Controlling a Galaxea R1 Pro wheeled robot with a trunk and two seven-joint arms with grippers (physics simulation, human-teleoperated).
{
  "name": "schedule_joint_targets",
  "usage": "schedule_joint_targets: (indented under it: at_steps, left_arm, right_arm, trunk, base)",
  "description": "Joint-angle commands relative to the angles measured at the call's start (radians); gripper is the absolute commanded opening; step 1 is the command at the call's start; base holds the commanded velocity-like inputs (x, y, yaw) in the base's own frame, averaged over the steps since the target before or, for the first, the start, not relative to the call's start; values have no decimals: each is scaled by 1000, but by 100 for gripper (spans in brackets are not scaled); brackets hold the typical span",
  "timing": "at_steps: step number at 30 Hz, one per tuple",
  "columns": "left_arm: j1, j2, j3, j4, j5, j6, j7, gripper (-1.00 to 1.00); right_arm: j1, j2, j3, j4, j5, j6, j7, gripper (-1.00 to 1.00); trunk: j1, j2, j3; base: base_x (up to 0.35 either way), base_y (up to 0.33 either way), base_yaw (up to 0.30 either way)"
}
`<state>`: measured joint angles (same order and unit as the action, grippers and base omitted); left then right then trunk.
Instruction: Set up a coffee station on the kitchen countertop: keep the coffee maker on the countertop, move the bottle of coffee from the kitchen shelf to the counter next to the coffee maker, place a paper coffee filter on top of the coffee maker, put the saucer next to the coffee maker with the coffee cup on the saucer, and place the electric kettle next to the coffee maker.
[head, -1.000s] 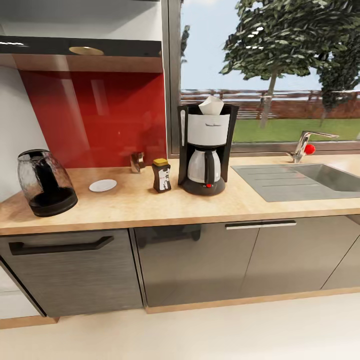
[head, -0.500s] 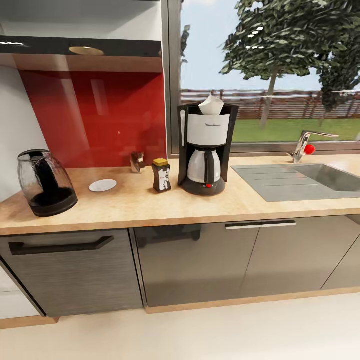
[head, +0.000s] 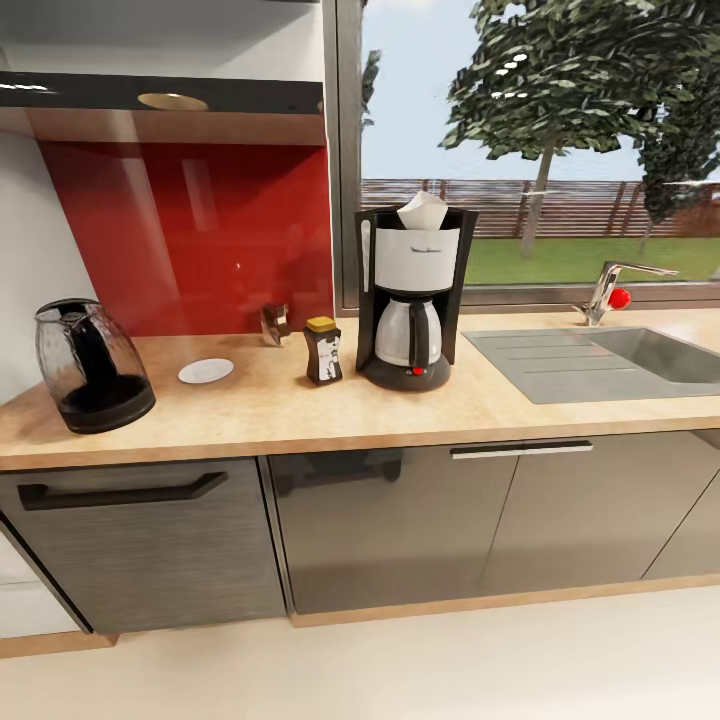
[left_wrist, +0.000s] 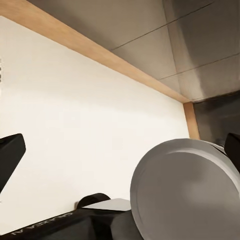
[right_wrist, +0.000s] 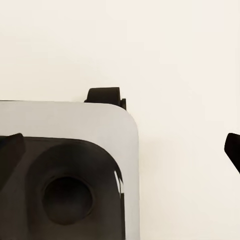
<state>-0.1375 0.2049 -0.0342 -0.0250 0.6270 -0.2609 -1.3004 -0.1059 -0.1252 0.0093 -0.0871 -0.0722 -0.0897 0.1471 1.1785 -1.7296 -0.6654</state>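
Red glossy backsplash at 10 o'clock, window with tree at 1, steel sink at 3, cream floor at 6.

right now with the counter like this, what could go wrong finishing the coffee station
The electric kettle stands far along the kitchen countertop, close to its front edge; a clumsy grasp could tip it off.

The paper coffee filter sits loosely on top of the coffee maker; bumping the machine while placing things beside it may knock it off.

The saucer is bare and the bottle of coffee stands between it and the machine; sliding the saucer closer risks toppling the bottle.
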Motion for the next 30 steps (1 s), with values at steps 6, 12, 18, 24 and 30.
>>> schedule_joint_targets:
  at_steps: [6,12,18,24,30]
  left_arm:
    - [-1,-1,-3,1,4,-4,64,100]
    - [-1,-1,-3,2,4,-3,74,100]
    - [-1,-2,-3,2,4,-3,75,100]
    - [-1,-2,-3,2,4,-3,105,100]
    - [-1,-2,-3,2,4,-3,127,100]
  right_arm:
    - [0,1,2,1,-8,-3,5,100]
    - [-1,19,0,-6,-12,-3,7,100]
    - [-1,18,-1,-10,-11,-3,9,100]
    - [-1,15,-1,-12,-7,-4,9,100]
    - [-1,14,0,-14,-6,-4,8,100]
  trunk:
    - [0,0,-1]
    - [0,0,-1]
    - [0,0,-1]
    - [0,0,-1]
    - [0,0,-1]
  base:
    - [0,0,0]
    - [0,0,0]
    - [0,0,5]
    - [0,0,166]
    - [0,0,255]
